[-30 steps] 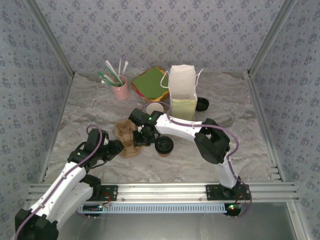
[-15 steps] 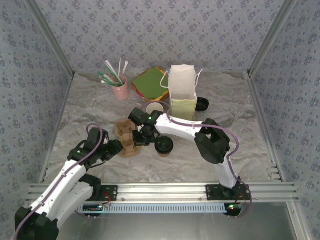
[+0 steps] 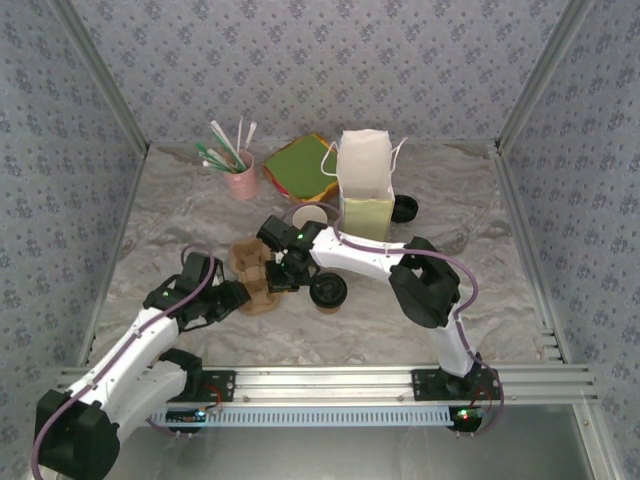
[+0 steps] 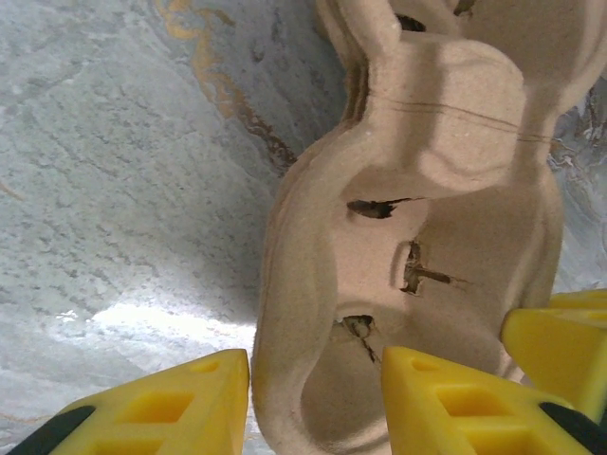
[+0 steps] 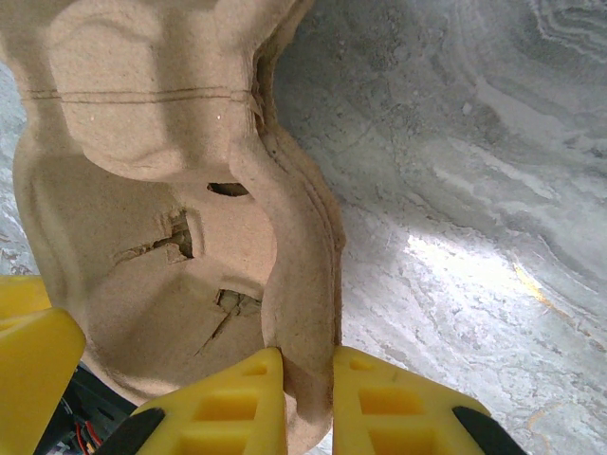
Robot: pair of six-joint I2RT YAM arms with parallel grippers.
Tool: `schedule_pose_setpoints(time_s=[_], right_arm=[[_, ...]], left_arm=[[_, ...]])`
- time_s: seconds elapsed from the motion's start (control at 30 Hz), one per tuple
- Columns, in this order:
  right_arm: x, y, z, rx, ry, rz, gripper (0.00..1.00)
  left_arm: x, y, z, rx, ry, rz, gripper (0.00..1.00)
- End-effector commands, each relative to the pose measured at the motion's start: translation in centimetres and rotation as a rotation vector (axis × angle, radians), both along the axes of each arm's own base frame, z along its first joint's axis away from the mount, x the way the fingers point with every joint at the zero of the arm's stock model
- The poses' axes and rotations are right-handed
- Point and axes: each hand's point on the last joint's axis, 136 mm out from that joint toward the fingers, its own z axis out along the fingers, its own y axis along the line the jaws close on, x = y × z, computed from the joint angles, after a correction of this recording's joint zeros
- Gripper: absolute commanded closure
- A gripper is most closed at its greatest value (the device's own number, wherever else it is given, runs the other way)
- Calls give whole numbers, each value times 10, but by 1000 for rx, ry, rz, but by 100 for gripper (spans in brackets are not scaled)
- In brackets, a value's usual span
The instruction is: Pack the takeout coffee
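Seen from above, both sets of fingertips are blending into the cup carrier and are proving hard to tell apart. In the wrist views the carrier is running off the frame edges. The takeout coffee is standing upright on the table, just right of the carrier and in front of the paper bag, showing mainly its round black lid, its brown wall largely hidden beneath. The right gripper is pinching the carrier's thin rim, nearly closed. The left gripper is straddling a thicker rim section, partly open. Since the earlier frame the left arm's elbow has swung slightly, while coffee and carrier are staying put.
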Motion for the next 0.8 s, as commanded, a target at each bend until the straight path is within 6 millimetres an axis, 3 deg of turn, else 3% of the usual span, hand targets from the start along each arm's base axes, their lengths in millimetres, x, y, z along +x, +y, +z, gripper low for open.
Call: schedule_pose_setpoints(time_s=[0.0, 0.4, 0.77], right_arm=[[-3, -5, 7, -16, -1, 10, 86], [-4, -4, 5, -12, 5, 13, 86], [-5, -1, 9, 11, 4, 19, 86]], left_arm=[[8, -7, 12, -38, -44, -17, 58], [11, -15, 33, -127, -127, -8, 61], [10, -25, 29, -213, -150, -17, 61]])
